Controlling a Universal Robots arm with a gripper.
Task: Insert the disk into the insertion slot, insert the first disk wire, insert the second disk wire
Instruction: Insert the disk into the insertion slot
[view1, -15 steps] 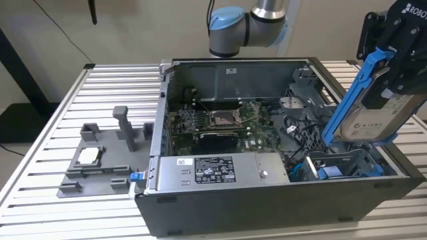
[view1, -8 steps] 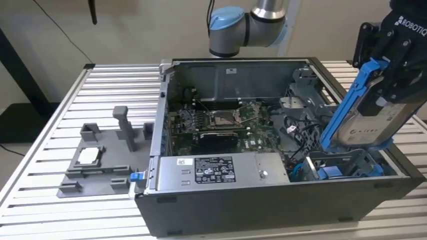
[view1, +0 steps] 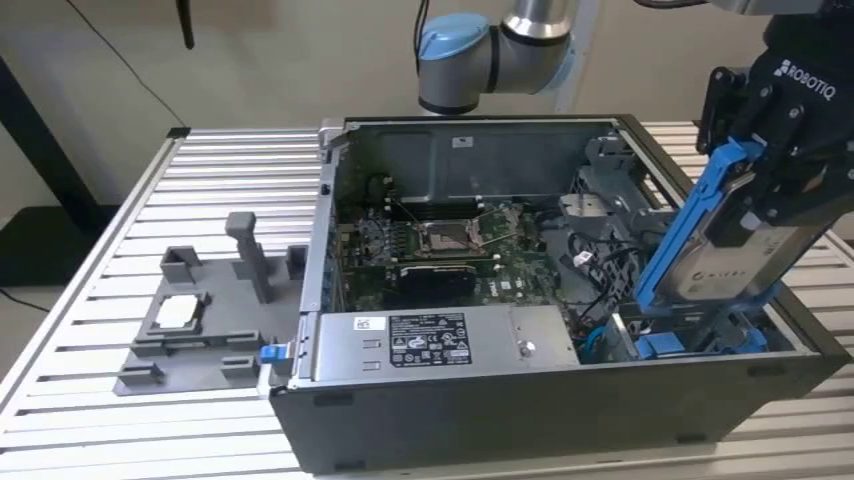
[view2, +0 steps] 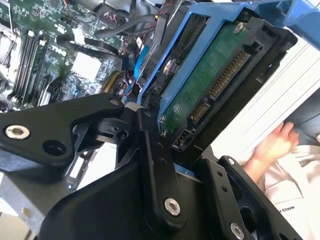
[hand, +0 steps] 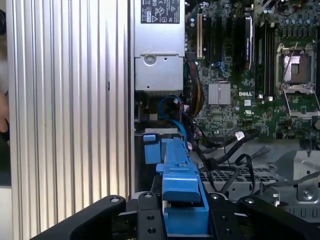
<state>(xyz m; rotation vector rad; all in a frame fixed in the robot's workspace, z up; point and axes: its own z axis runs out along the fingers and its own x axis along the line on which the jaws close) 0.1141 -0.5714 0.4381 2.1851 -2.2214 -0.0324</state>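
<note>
My gripper (view1: 767, 185) is shut on the disk (view1: 727, 255), a silver-grey drive in a bright blue carrier. It hangs steeply tilted over the open computer case's right end in the exterior view. Its lower end reaches down to the insertion slot (view1: 663, 346), a grey cage with blue tabs at the case's near right corner. The second wrist view shows the disk's green circuit side (view2: 215, 85) between my black fingers (view2: 155, 150). In the first wrist view the blue carrier handle (hand: 180, 182) points down at the slot's blue tab (hand: 150, 148). A blue wire (hand: 172, 107) and black wires (hand: 225, 150) lie loose beside the cage.
The case (view1: 534, 400) stands on a slatted metal table (view1: 214, 180). Inside are the grey power supply (view1: 427, 340) and the motherboard with its processor socket (view1: 443, 236). A grey fixture (view1: 200, 320) sits on the exterior view's left. A person's hand (view2: 272, 145) is at the table's edge, away from the case.
</note>
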